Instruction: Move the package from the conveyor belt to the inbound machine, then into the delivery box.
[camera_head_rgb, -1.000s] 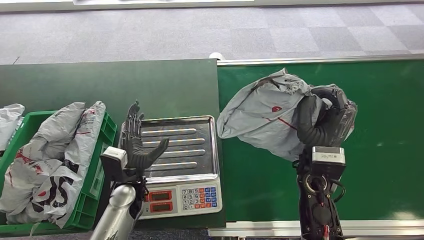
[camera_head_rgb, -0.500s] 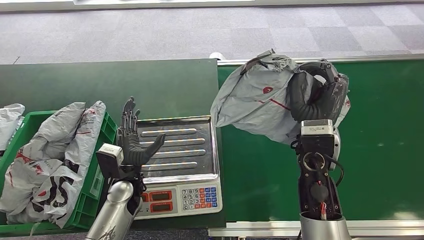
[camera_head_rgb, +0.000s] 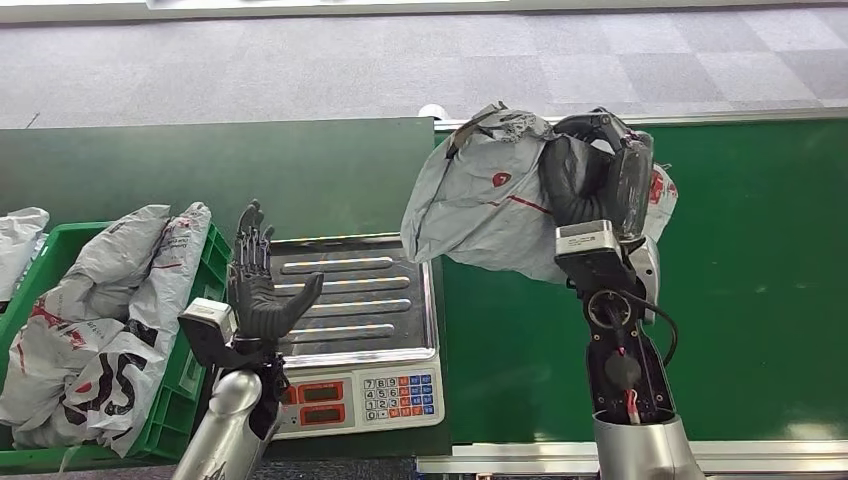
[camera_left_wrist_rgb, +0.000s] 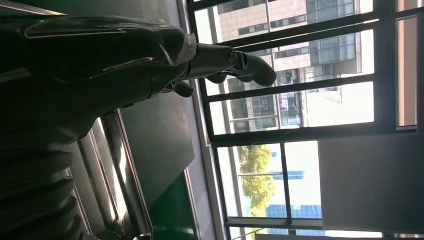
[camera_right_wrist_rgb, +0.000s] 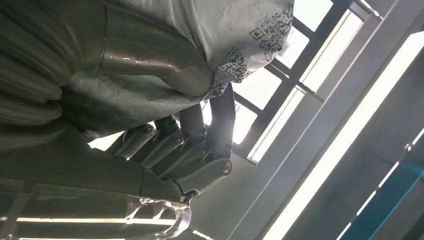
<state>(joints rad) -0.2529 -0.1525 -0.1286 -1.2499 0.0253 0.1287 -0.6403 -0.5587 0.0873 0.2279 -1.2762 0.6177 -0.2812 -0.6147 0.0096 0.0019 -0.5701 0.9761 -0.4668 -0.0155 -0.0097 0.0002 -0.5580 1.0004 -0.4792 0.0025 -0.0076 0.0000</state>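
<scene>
Your right robot hand (camera_head_rgb: 585, 185) grips the grey courier package (camera_head_rgb: 480, 205), lifted above the conveyor belt (camera_head_rgb: 740, 290) beside the scale's steel tray (camera_head_rgb: 350, 290). Next, lower it onto the tray. Your left robot hand (camera_head_rgb: 258, 290) waits open, holding nothing.

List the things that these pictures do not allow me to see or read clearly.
- Head view: the scale readouts are too small to read.
- Head view: the part of the package under the right hand is hidden by that hand.
- Right wrist view: the printed codes on the package are too blurred to read.
- Head view: the green crate and its bags are cut off by the left edge.
- Left wrist view: the left hand is dark against bright windows.
</scene>
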